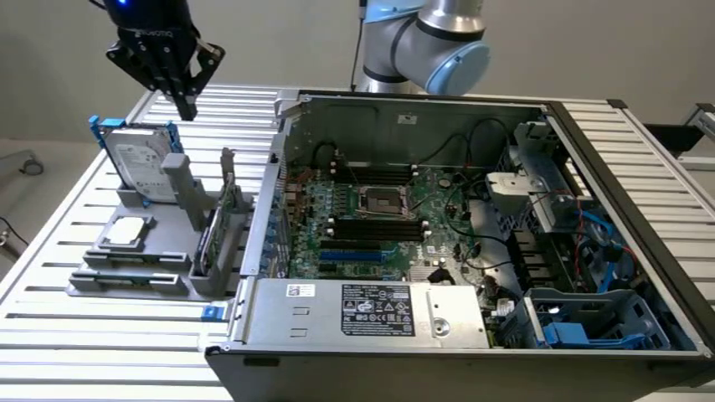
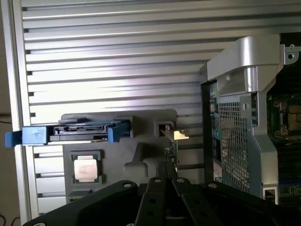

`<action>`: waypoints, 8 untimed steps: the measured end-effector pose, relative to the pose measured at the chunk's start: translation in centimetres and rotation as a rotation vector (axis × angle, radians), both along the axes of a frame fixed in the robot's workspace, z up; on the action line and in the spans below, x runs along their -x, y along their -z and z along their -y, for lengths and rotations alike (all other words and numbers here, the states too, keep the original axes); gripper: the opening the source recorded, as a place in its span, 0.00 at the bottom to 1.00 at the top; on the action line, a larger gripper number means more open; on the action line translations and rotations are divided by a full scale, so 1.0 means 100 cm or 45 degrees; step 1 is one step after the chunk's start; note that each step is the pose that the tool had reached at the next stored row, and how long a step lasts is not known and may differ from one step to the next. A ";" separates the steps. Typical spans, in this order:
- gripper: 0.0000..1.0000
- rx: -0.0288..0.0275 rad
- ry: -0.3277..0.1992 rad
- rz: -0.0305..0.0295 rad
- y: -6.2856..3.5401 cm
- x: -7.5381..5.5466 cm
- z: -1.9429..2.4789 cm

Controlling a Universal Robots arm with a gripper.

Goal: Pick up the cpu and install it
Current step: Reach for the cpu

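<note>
1. Starting at the exterior view's left: a grey parts holder (image 1: 162, 251) sits on the slatted table (image 1: 67, 335).
2. There's the cpu (image 1: 126, 232), lying flat in a square pocket of that holder with its silver top up and nothing touching it. The wrist view catches it too (image 2: 85, 168).
3. Just behind it, the hard drive (image 1: 143, 155) stands upright in its blue frame.
4. Over the drive's far corner, the gripper (image 1: 184, 107) hangs in the air. Its fingers are pressed together and carry nothing, well above the cpu.
5. Moving right, the open computer case (image 1: 424, 117) lies on its side, with the motherboard socket (image 1: 380, 201) mid-board.
6. Along the case's front edge sits the power supply (image 1: 363, 308).
</note>
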State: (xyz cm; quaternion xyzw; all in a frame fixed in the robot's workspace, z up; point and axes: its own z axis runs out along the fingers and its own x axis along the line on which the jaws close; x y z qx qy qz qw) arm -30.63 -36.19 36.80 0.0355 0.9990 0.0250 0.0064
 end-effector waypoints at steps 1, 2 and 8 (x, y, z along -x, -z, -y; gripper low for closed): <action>0.11 0.0000 0.000 -0.0010 0.0004 0.005 -0.0008; 0.11 0.0000 0.000 -0.0020 0.0009 0.009 -0.0016; 0.11 0.0000 0.000 -0.0085 0.0035 0.036 -0.0064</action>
